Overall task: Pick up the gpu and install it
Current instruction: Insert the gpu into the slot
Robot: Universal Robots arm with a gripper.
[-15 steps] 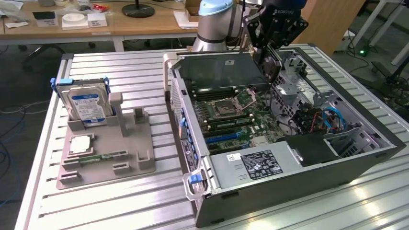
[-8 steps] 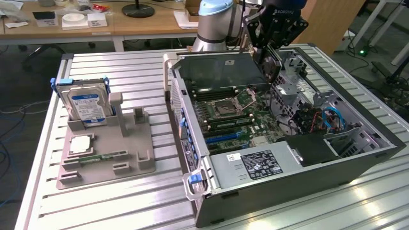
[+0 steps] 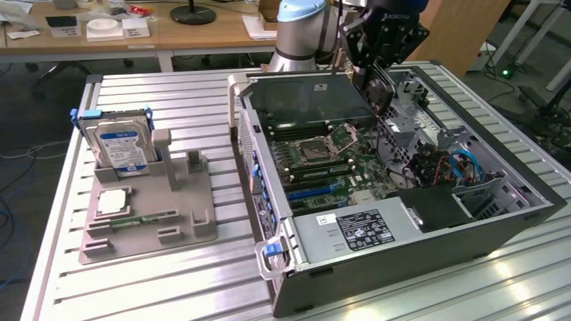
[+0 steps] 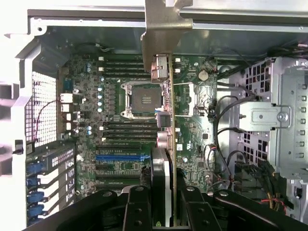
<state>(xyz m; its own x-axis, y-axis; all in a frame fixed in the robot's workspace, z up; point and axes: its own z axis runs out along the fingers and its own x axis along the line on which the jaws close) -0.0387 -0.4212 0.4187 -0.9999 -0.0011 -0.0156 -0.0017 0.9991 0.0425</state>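
Observation:
My gripper (image 3: 382,41) hangs over the back of the open computer case (image 3: 517,214), shut on the gpu (image 3: 375,83), which hangs edge-down below the fingers. In the wrist view the gpu (image 4: 164,101) runs edge-on away from the gripper (image 4: 163,204). Its thin green board, black cooler and silver end bracket (image 4: 163,26) all show. The black fingers (image 4: 137,207) clamp it from both sides. It is held above the motherboard (image 4: 115,96), over the processor socket area, apart from the board. A blue expansion slot (image 4: 120,157) lies beside the card's line.
A grey fixture (image 3: 152,214) on the slatted table at the exterior view's left holds a hard drive with a blue-white label (image 3: 123,144), a memory stick (image 3: 134,221) and a chip (image 3: 114,200). The power supply (image 3: 357,231), cables (image 3: 446,167) and drive cage (image 4: 279,115) crowd the case.

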